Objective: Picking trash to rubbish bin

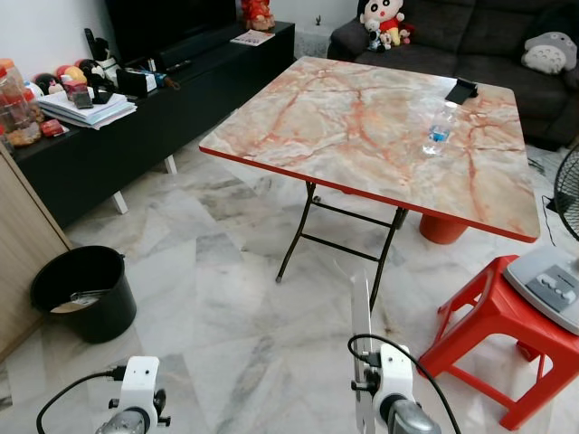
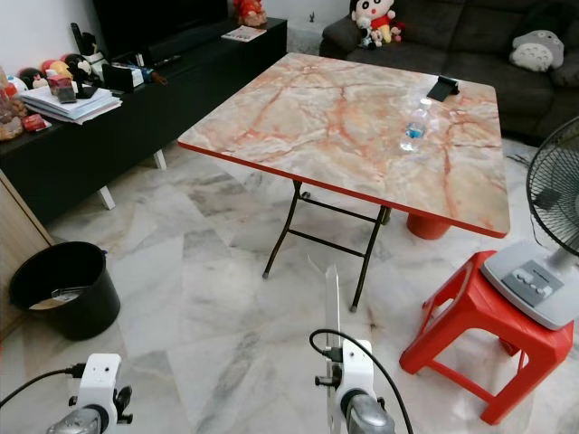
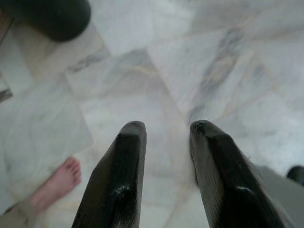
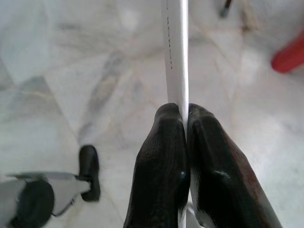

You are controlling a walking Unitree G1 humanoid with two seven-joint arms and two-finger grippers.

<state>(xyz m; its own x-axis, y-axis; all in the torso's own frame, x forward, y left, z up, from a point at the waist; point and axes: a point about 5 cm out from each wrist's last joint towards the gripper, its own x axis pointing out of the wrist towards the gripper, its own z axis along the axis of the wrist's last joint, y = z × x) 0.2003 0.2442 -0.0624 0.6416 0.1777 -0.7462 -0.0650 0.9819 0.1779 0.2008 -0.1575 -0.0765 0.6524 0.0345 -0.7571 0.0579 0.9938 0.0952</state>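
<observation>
At your far left a round black plastic bucket [image 1: 83,291] stands on the pale marble-tile floor [image 1: 217,298], beside the long black low cabinet [image 1: 136,117] with its stacked papers and small items. Some light debris lies in the bucket's bottom.

Your left claw [image 3: 164,142] hangs high over the floor with its two black fingers [image 3: 126,171] spread apart and nothing between them. In the left wrist view a person's bare foot [image 3: 59,183] rests on the tiles near it.

Ahead of you stands the square folding table [image 1: 362,136] with a marbled orange-pink top and red edge. A clear plastic water bottle [image 1: 439,131] stands upright on it toward the right side, and a small black object [image 1: 461,90] lies further back near the far edge.

Your right claw [image 4: 184,118] is pressed together on a thin flat white strip [image 4: 175,52], which sticks up out of the fingers over the floor, in front of the table legs.

Further right, a red plastic stool [image 1: 493,339] carries the grey base of an electric fan [image 1: 552,285]. A dark grey sofa [image 1: 470,41] with soft toys sits behind the table.
</observation>
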